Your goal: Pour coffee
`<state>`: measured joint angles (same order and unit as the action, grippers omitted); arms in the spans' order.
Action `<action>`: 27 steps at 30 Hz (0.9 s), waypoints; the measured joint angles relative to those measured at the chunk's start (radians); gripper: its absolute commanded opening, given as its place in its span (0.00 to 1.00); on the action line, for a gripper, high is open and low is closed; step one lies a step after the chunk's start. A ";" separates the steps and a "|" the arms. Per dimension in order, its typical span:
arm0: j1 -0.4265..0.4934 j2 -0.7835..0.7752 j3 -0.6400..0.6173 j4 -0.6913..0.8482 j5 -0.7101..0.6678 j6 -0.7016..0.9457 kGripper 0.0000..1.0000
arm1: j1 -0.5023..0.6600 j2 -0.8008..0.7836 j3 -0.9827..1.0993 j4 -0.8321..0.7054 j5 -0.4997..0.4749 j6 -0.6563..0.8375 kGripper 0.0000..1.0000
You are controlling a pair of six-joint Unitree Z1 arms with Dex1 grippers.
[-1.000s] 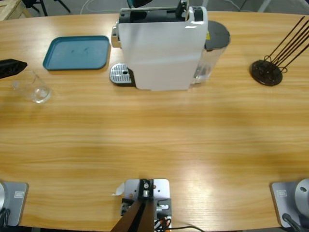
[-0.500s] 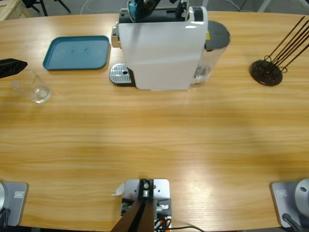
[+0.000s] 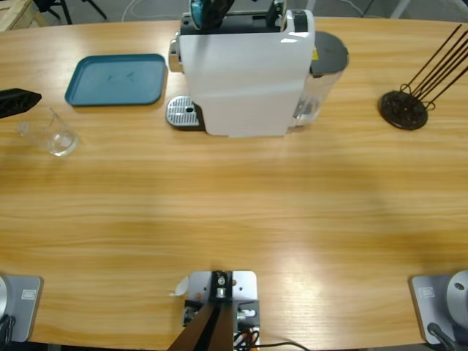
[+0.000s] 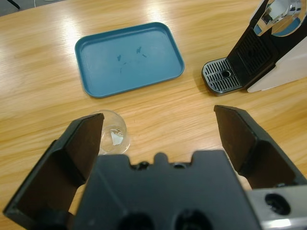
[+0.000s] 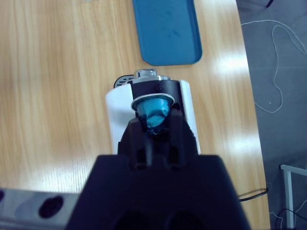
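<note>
I have the right gripper [image 5: 154, 125] clenched on a small teal coffee capsule [image 5: 154, 114], holding it directly over the silver-ringed opening on top of the white box-shaped coffee machine [image 5: 115, 125]; from above, the capsule [image 3: 199, 9] sits at the machine's [image 3: 245, 80] top left end. My left gripper [image 4: 165, 132] holds nothing, its jaws spread wide apart. Just past its left jaw stands a clear glass cup [image 4: 113, 136] on the long wooden table [image 3: 234, 219]. Farther ahead lies a flat teal rectangular tray [image 4: 128, 56], and ahead to the right is the machine's perforated metal drip grate [image 4: 221, 81].
</note>
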<state>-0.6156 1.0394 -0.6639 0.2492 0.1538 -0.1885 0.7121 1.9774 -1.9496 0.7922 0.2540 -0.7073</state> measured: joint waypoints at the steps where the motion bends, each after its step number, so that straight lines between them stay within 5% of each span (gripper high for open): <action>1: 0.000 0.000 0.000 0.000 0.000 0.000 1.00 | 0.000 0.002 0.000 0.004 0.000 0.000 0.00; 3: 0.000 0.000 0.000 0.000 0.000 0.000 1.00 | 0.000 0.007 -0.002 0.006 0.000 -0.002 0.00; 7: 0.000 0.000 0.000 0.000 0.000 0.000 1.00 | 0.001 0.014 -0.010 0.008 0.000 -0.003 0.48; 11: 0.000 0.000 0.000 0.000 0.000 0.000 1.00 | 0.001 0.015 -0.014 0.025 0.000 -0.003 0.71; 22: 0.000 0.000 0.000 0.000 0.000 0.000 1.00 | 0.001 0.019 -0.014 0.039 0.000 -0.003 0.83; 27: 0.000 0.000 0.000 0.000 0.000 0.000 1.00 | 0.001 0.019 -0.015 0.039 -0.002 -0.003 0.96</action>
<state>-0.6156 1.0394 -0.6638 0.2491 0.1538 -0.1885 0.7129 1.9962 -1.9641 0.8316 0.2525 -0.7100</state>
